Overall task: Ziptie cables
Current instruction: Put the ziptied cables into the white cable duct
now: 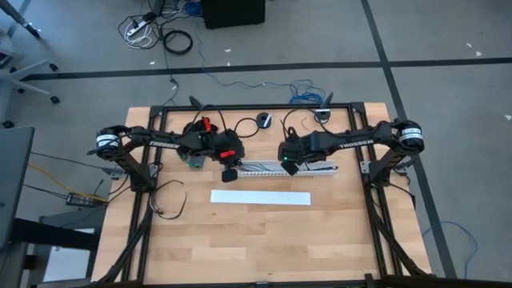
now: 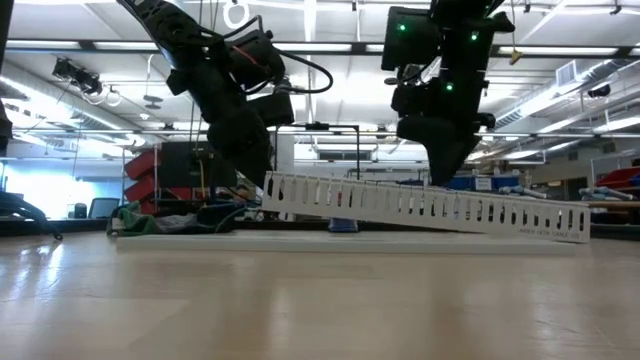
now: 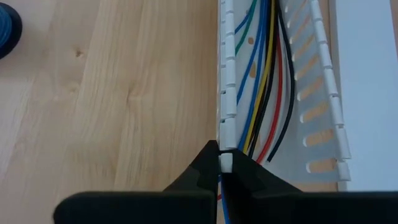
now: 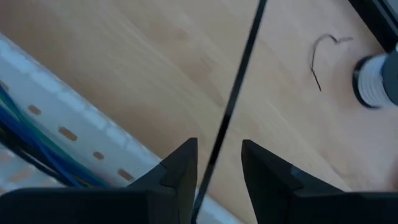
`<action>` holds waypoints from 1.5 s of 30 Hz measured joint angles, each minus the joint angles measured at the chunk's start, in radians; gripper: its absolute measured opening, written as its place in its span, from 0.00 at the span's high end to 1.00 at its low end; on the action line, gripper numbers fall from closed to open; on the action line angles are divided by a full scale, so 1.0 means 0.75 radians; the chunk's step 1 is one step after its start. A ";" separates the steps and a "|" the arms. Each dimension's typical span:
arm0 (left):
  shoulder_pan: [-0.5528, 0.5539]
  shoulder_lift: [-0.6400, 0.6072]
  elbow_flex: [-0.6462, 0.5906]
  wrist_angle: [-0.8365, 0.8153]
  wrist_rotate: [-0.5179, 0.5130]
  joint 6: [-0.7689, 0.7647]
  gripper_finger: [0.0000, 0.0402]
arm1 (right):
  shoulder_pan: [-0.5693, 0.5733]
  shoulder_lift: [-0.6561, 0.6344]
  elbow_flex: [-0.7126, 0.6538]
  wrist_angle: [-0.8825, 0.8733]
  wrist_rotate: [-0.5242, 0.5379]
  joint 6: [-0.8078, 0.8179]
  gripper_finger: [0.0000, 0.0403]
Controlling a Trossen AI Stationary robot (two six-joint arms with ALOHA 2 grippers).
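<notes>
A: Item one, left side of the counter point(image 1: 264, 240)?

B: Left gripper point(image 3: 219, 163), jaws closed on the end of one side wall of the white slotted duct point(image 2: 420, 205). In the low view that end is raised off the counter; the duct slopes down toward its other end.

A: Contents of the duct?

B: The cables point(image 3: 264, 81), lying lengthwise inside the channel between the two slotted walls: blue, green, yellow, black and red strands running side by side. They run on beneath the left fingertips.

A: Item in front of the duct?

B: White flat strip point(image 1: 260, 198), lying on the counter parallel to the duct and apart from it.

A: Right side?

B: Right gripper point(image 4: 217, 155), above the right half of the duct. Jaws partly apart, with a thin black ziptie point(image 4: 239, 81) running straight up between them. Whether the fingers actually press it, I cannot tell.

A: Anything beyond it?

B: A small white-and-dark round object point(image 4: 376, 81) and a thin bent wire scrap point(image 4: 320, 56) on the counter.
</notes>
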 joint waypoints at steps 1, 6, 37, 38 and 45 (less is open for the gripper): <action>0.000 0.000 0.000 0.000 0.000 0.000 1.00 | 0.007 0.000 0.000 -0.020 0.001 0.018 0.71; 0.001 0.000 0.000 -0.006 0.007 -0.001 1.00 | 0.045 0.000 0.000 -0.079 0.030 0.097 0.72; 0.001 0.002 0.000 -0.034 0.016 -0.019 1.00 | 0.067 0.004 -0.111 0.108 -0.017 0.190 0.73; 0.001 0.002 0.000 -0.035 0.016 -0.019 1.00 | 0.067 0.004 -0.111 0.108 -0.018 0.184 0.75; 0.001 0.002 0.000 -0.030 0.015 -0.018 1.00 | 0.067 0.005 -0.112 0.104 -0.013 0.110 0.97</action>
